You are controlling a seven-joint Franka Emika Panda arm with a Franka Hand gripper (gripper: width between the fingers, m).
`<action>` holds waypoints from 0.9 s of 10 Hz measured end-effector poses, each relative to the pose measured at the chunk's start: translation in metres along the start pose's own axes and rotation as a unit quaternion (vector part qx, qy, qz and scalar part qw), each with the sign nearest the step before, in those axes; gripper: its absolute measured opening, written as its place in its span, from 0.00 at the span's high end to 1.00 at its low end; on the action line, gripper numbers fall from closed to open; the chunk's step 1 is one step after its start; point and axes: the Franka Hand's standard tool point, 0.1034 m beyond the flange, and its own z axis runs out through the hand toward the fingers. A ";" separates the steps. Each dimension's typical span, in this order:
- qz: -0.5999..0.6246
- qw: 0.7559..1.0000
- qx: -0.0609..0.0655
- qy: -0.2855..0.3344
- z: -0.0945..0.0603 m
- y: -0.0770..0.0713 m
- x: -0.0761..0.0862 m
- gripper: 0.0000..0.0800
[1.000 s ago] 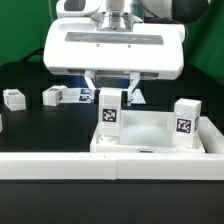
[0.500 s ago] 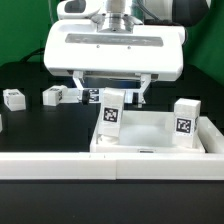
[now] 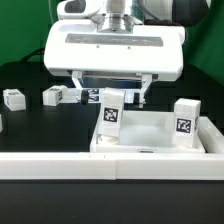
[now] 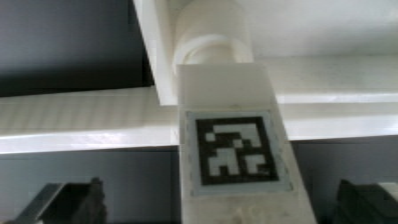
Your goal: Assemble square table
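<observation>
The white square table top (image 3: 150,138) lies upside down as a rimmed tray. One tagged white leg (image 3: 110,110) leans in its corner on the exterior view's left, and a second leg (image 3: 185,120) stands in the corner on the right. My gripper (image 3: 113,93) is over the left leg, open, with its fingers (image 3: 80,90) well apart on either side and not touching it. In the wrist view the leg (image 4: 228,130) rises from a round socket (image 4: 210,48), with the dark fingertips (image 4: 71,202) far off on both sides.
Two loose tagged legs (image 3: 14,98) (image 3: 53,96) lie on the black table at the exterior view's left. A long white straight rail (image 3: 100,163) runs along the front. A small tagged piece (image 3: 86,95) shows behind the finger on the exterior view's left.
The fingers have spread apart from the left leg and let it go; it now leans in the socket. Nothing has moved in the last half second.
</observation>
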 end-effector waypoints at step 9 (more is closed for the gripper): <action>0.048 0.970 0.072 -0.227 0.008 -0.009 -0.002 0.19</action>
